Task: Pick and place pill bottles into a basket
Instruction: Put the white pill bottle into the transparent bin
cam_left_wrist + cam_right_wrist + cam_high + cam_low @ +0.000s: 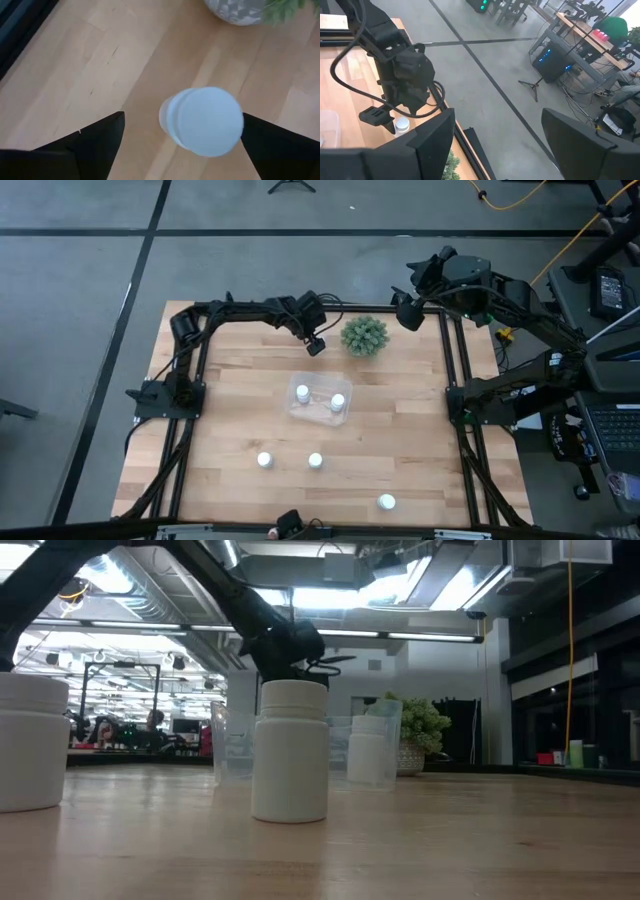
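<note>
Fingers of the left gripper [316, 346] are closing around a pill bottle [202, 121] on the far side of the tabletop [230, 420], beside the green plant [364, 335]; the white cap sits between the two dark fingers [87, 145], spread wider than the bottle. The clear basket [318, 402], mid-table, already holds two bottles. Three more stand nearer the front edge, well apart from it. Carrying this one across and lowering it upright into a free spot before letting go looks the best course, to avoid toppling the others. The right gripper [400, 308] waits spread and empty past the table's far right corner.
</note>
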{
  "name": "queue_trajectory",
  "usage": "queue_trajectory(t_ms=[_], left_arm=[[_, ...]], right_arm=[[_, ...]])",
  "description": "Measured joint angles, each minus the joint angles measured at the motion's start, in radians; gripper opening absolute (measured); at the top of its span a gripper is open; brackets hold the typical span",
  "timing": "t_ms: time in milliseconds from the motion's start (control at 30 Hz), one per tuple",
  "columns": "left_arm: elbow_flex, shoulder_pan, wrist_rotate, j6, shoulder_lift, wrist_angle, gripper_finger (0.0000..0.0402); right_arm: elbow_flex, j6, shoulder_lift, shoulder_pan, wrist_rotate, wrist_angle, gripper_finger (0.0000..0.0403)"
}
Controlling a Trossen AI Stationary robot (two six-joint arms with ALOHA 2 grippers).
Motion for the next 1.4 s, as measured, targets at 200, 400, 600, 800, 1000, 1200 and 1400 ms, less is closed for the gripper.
queue_trajectory(t_ms=[200,400,600,800,1000,1200,1400], left_arm=[[0.000,-0.003,0.000,-0.005,0.009,0.013,0.0351],[0.000,-0.004,0.001,-0.005,0.009,0.027,0.0320],[0.000,-0.017,0.001,0.003,0.009,0.026,0.0259],[0.000,-0.025,-0.009,0.003,0.008,0.027,0.0173],[0.000,-0.039,-0.006,0.004,0.001,0.020,0.0170],[0.000,-0.068,-0.020,0.006,-0.081,0.024,0.0170],[0.000,-0.103,-0.025,-0.013,-0.239,-0.001,0.0170]], right_arm=[[0.000,0.000,0.000,0.000,0.000,-0.001,0.0298],[0.000,0.000,0.000,0.000,0.000,-0.001,0.0298],[0.000,0.000,0.000,0.000,0.000,-0.001,0.0298],[0.000,0.000,0.000,0.000,0.000,-0.001,0.0298],[0.000,0.003,0.000,0.000,-0.001,-0.002,0.0298],[0.000,0.007,0.000,0.000,-0.008,-0.018,0.0298],[0.000,0.008,0.000,0.000,-0.009,-0.020,0.0298]])
